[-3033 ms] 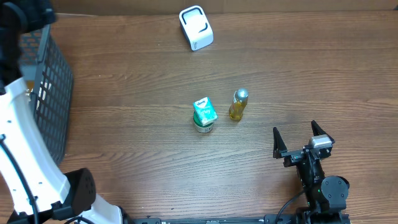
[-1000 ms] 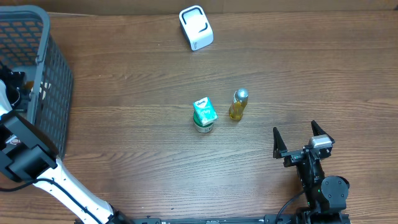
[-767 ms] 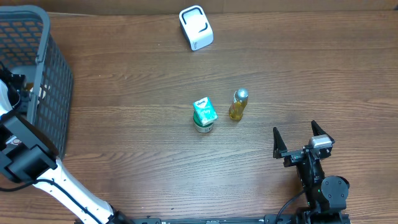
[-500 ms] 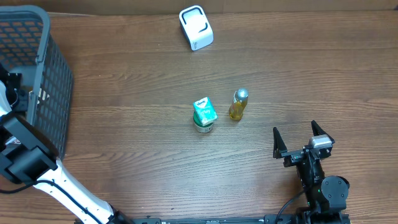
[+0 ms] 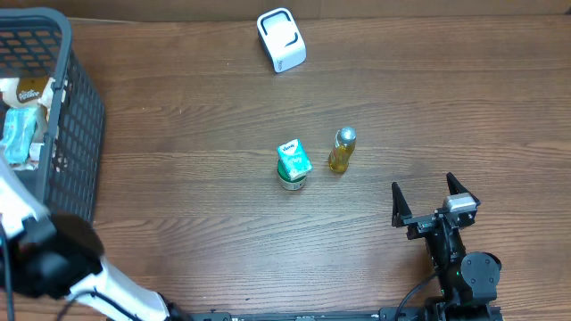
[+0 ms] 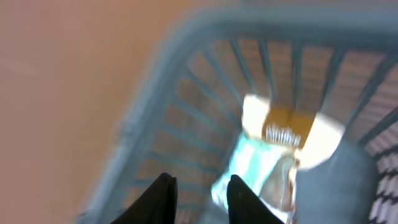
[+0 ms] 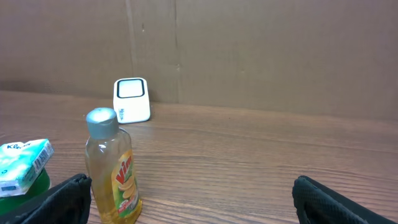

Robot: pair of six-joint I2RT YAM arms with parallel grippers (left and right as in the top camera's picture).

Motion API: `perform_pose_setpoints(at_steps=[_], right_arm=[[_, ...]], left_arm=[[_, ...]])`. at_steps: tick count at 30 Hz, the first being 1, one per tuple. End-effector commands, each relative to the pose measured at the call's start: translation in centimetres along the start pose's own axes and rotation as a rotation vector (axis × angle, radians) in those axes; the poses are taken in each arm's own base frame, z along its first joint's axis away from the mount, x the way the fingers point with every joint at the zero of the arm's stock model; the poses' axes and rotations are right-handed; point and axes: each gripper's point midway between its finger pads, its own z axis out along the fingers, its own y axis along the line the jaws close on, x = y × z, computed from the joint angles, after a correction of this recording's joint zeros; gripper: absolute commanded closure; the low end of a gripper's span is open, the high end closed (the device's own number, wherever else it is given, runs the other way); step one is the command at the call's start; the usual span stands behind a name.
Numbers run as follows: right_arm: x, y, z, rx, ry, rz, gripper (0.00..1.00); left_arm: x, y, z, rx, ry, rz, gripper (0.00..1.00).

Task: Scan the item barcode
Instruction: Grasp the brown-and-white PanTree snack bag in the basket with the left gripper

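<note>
Left wrist shows teal packet [image 6: 258, 171] just beyond left pincer [image 6: 200, 188].

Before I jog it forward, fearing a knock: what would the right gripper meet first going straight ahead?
Way looks free: the right gripper would pass right of the bottle, though depth is unclear.

The white left arm [image 5: 20, 209] with its dark joint rises along the left edge. The left end effector [image 6: 200, 200] shows two dark fingers [image 6: 163, 198] close together with a narrow gap; blur hides any grip. The right arm [image 5: 462, 267] sits near right. The right end effector [image 5: 423, 185] is spread wide, empty, pointing far.
</note>
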Motion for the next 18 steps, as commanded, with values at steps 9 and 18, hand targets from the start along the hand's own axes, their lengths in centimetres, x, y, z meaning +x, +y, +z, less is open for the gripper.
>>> perform_pose_setpoints(at_steps=[9, 18], right_arm=[[0.3, -0.1, 0.0, 0.004, 0.0, 0.002, 0.0], [0.3, -0.1, 0.0, 0.004, 0.0, 0.002, 0.0]], left_arm=[[2.0, -0.5, -2.5, 0.026, 0.052, -0.063, 0.58], [11.8, -4.6, 7.8, 0.198, 0.344, -0.063, 0.0]])
